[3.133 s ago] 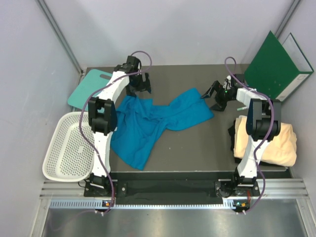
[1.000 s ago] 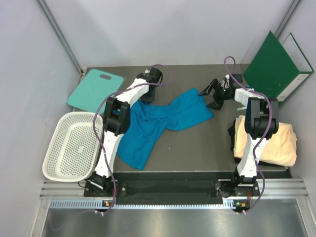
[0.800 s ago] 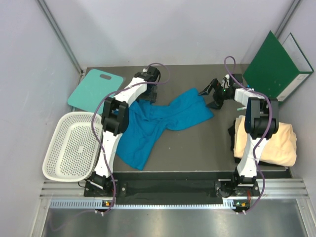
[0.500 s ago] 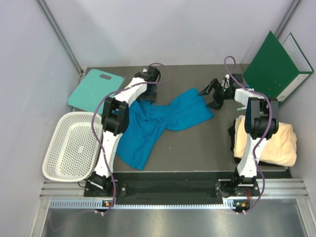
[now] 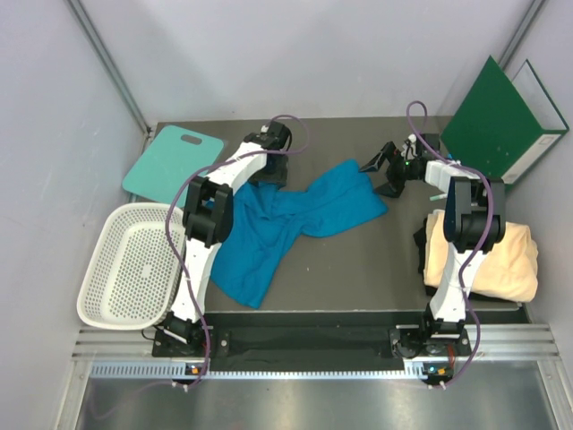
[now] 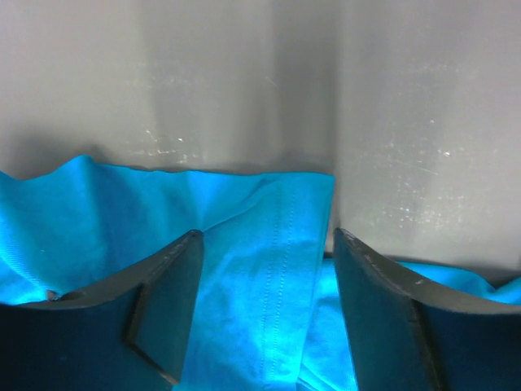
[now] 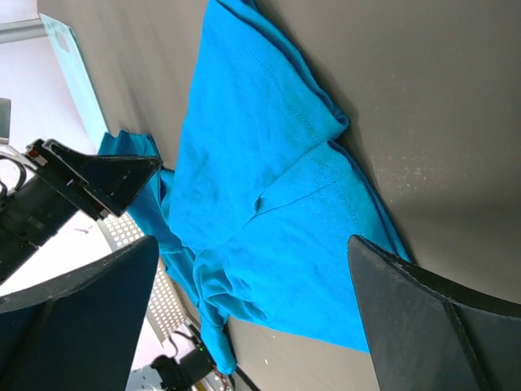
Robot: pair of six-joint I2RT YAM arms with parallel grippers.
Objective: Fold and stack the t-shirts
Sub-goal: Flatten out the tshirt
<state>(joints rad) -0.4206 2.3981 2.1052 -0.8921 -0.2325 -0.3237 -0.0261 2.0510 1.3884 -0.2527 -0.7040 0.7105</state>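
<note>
A: Where do things stand?

B: The blue t-shirt lies crumpled and unfolded across the middle of the tabletop. The cream t-shirt sits as a folded bundle at the right edge. The left hand is spread over the blue shirt's far hem, with cloth under and between its fingers but nothing pinched. The right hand is spread wide beside the shirt's right corner, also holding nothing.

A: What could go wrong?

B: I see 3 risks. The left hand could close on a bunched ridge rather than 1 layer, so a hidden pleat gets carried into the fold. The 2 hands could also grab at uneven points, and the shirt would then skew when pulled flat. Last, the shirt's near corner lies close to the tabletop's front edge, so a tug could drag it off.

A: And compared with 3 seconds back?

B: The left arm has swung right along the far edge, away from the teal board. The shirt's far-left edge looks drawn slightly inward. The right hand has hardly moved
</note>
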